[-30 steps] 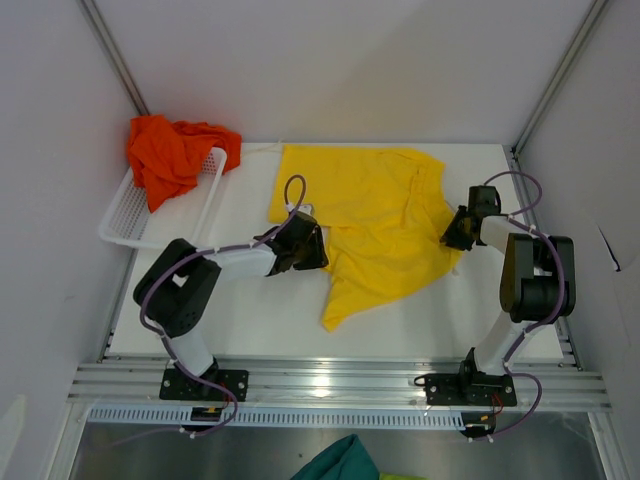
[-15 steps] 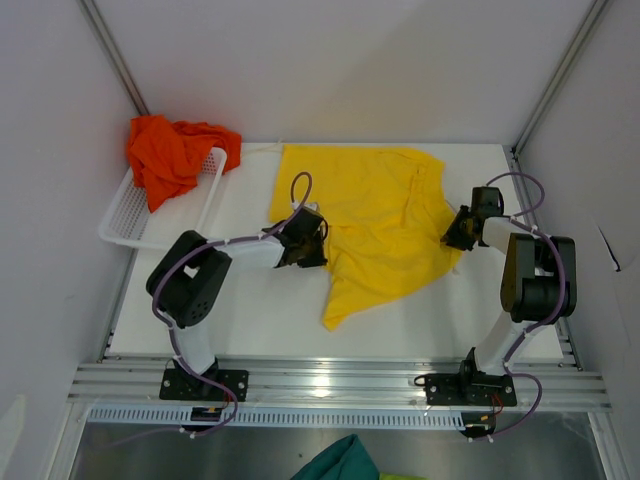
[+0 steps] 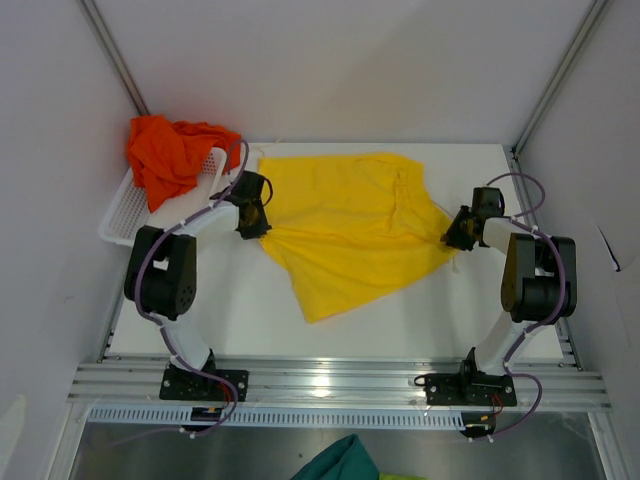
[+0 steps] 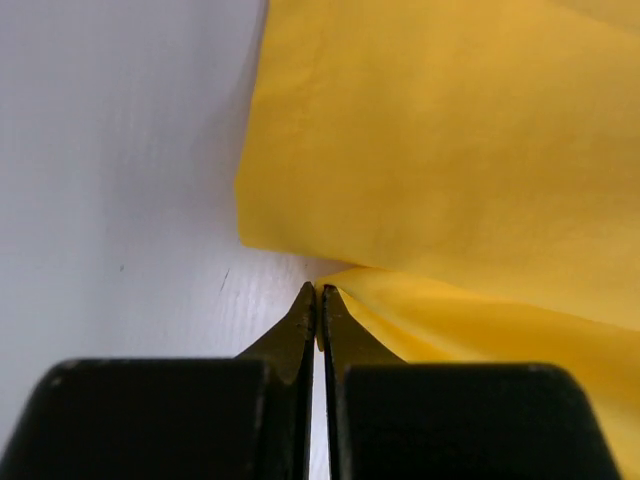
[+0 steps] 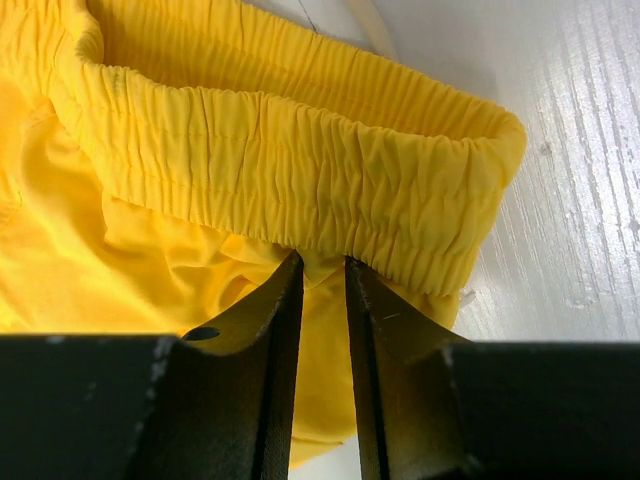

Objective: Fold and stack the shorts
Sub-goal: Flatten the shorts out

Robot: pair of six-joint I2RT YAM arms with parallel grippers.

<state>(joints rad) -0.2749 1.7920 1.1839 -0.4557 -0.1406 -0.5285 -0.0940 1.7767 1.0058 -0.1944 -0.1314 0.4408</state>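
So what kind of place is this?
Probably a robot lab, not a home: a left arm and right arm bolted to a metal rail, a white table boxed in by plain walls, and yellow shorts for practice.

A robot lab cell. Plain white walls on metal posts stand behind and beside the left arm and right arm, both bolted to an aluminium rail edging a white table.

Open table along the near edge, easy passage there. Far left is tight: the white basket, heaped with orange shorts, sits near the left gripper. The yellow shorts blanket the middle.
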